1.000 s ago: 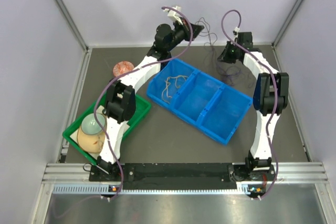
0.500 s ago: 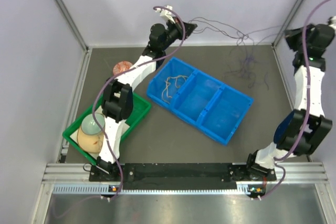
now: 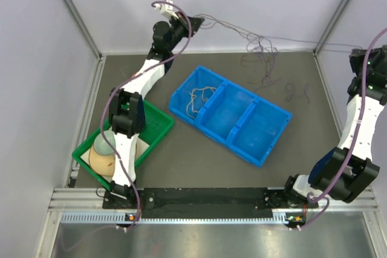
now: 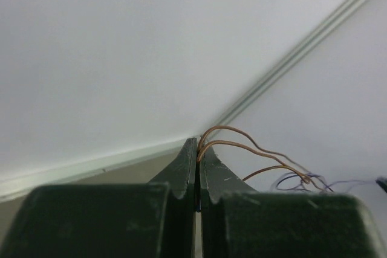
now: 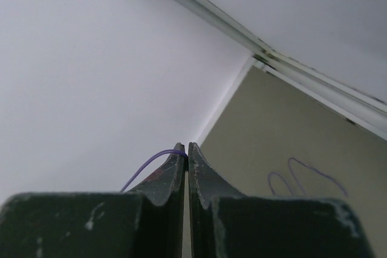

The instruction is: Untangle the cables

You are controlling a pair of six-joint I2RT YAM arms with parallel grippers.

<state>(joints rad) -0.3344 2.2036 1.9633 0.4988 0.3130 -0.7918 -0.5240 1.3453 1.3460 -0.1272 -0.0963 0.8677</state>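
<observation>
My left gripper is raised near the back wall and shut on thin brown cables. In the left wrist view the jaws pinch them at the tips. The brown cables run right to a tangle with purple cable, hanging over the back of the table. My right gripper is by the right wall, shut on a thin purple cable at its tips. That strand stretches left toward the tangle. A loose purple loop lies on the table; it also shows in the right wrist view.
A blue three-compartment bin sits mid-table with a beige cable in its left compartment. A green tray with a bowl stands at the near left. Walls close in at the back and right.
The two grippers have pulled apart: the left moved left along the back wall, the right swung out to the right wall. The cables are now stretched between them, and the tangle has shifted left.
</observation>
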